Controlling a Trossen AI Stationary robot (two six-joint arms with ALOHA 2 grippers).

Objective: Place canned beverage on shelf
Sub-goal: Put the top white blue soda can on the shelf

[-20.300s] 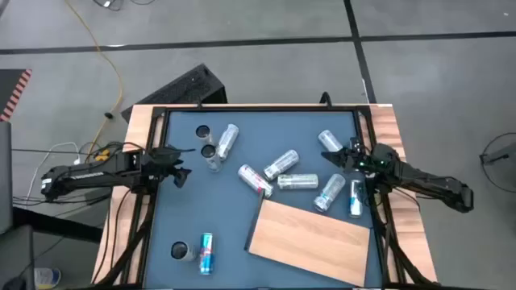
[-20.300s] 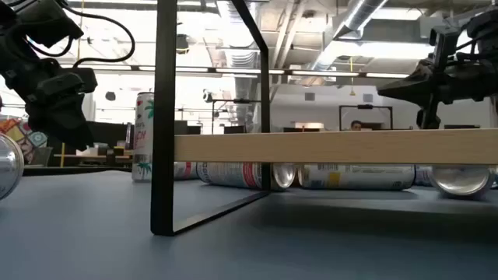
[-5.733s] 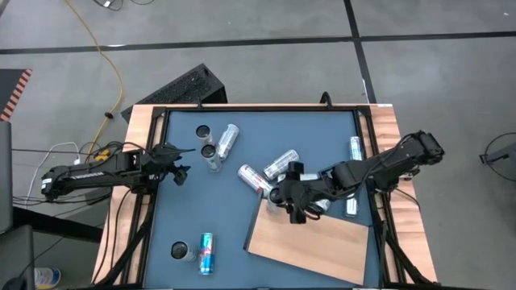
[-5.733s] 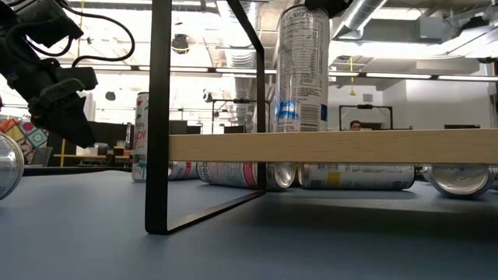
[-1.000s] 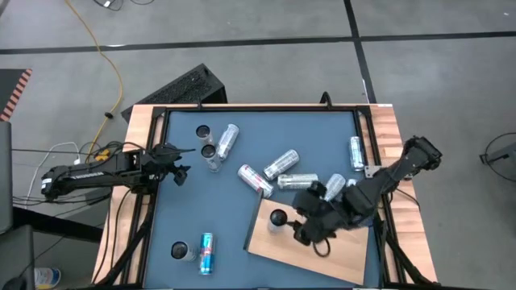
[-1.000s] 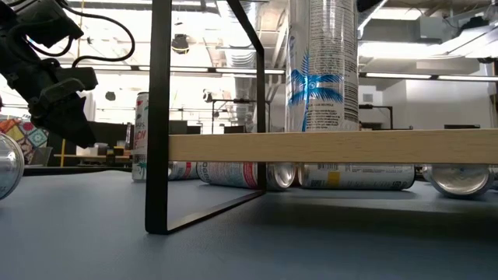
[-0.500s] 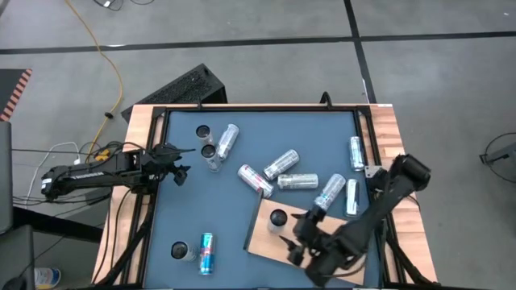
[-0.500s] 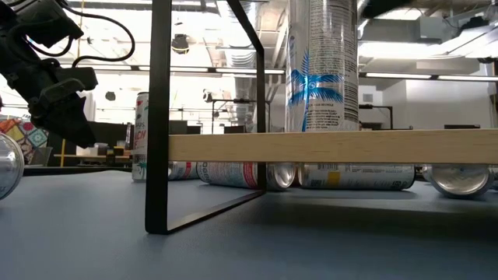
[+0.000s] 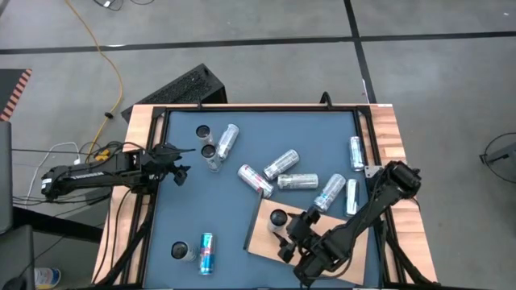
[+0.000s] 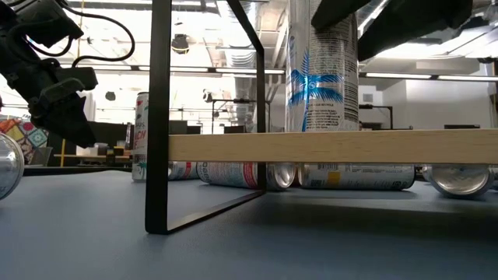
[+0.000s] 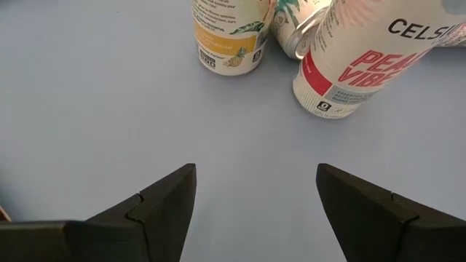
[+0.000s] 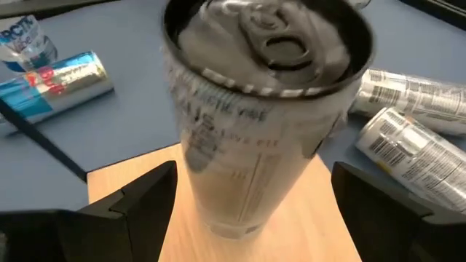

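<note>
- Can (image 9: 278, 217) upright on shelf (image 9: 266, 238), near its left corner.
- Right gripper (image 9: 292, 242) beside can, fingers apart, not gripping.
- Left gripper (image 9: 179, 161) parked at table's left edge, fingers apart, empty.

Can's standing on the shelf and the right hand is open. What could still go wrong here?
1. The right hand is open but its fingers flank the can closely; a sideways retreat could topple it.
2. The can stands near the shelf corner, so a nudge might push it off onto the lying cans.
</note>
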